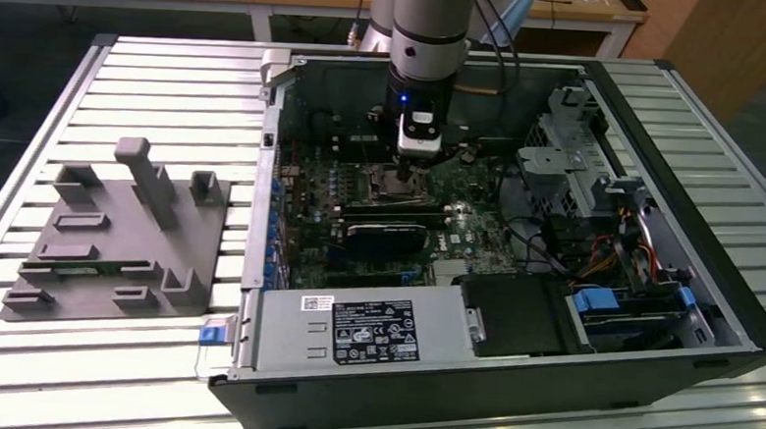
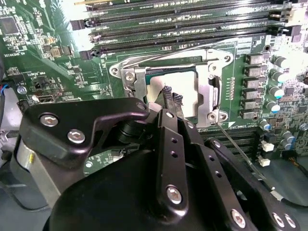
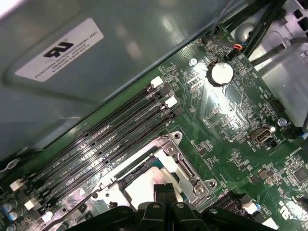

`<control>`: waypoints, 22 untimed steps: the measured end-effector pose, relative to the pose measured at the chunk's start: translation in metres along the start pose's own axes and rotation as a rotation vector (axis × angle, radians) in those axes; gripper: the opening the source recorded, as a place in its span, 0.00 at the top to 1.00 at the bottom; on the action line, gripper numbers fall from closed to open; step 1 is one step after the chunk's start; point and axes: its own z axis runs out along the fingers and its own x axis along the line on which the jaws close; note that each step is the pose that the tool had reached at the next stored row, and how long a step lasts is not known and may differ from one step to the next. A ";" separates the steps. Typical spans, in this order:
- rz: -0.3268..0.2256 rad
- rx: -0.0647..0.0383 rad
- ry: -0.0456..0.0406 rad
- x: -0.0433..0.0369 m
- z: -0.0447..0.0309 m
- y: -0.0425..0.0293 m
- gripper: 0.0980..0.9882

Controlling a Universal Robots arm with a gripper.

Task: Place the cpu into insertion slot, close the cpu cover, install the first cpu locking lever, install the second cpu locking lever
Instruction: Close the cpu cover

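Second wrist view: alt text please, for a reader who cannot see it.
The black end effector holds its shut tips over the pale cpu, which shows through the square cut-out of the cpu cover. A green motherboard surrounds them, with long memory slots beyond.

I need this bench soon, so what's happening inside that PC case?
A robot arm reaches into the open case, its gripper low over the motherboard. The fingertips are together, on or just above the pale face of the cpu, which lies in the insertion slot. The cpu cover frames the chip; I cannot tell whether it is fully down. A thin wire lever angles away from the socket, apparently not latched.
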 end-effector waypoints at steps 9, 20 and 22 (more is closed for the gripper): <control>-0.095 -0.001 0.0001 0.0000 0.0002 0.0000 0.99; -0.294 -0.003 0.0002 0.0000 0.0005 0.0000 0.99; -0.331 -0.004 0.0002 0.0000 0.0007 0.0000 0.99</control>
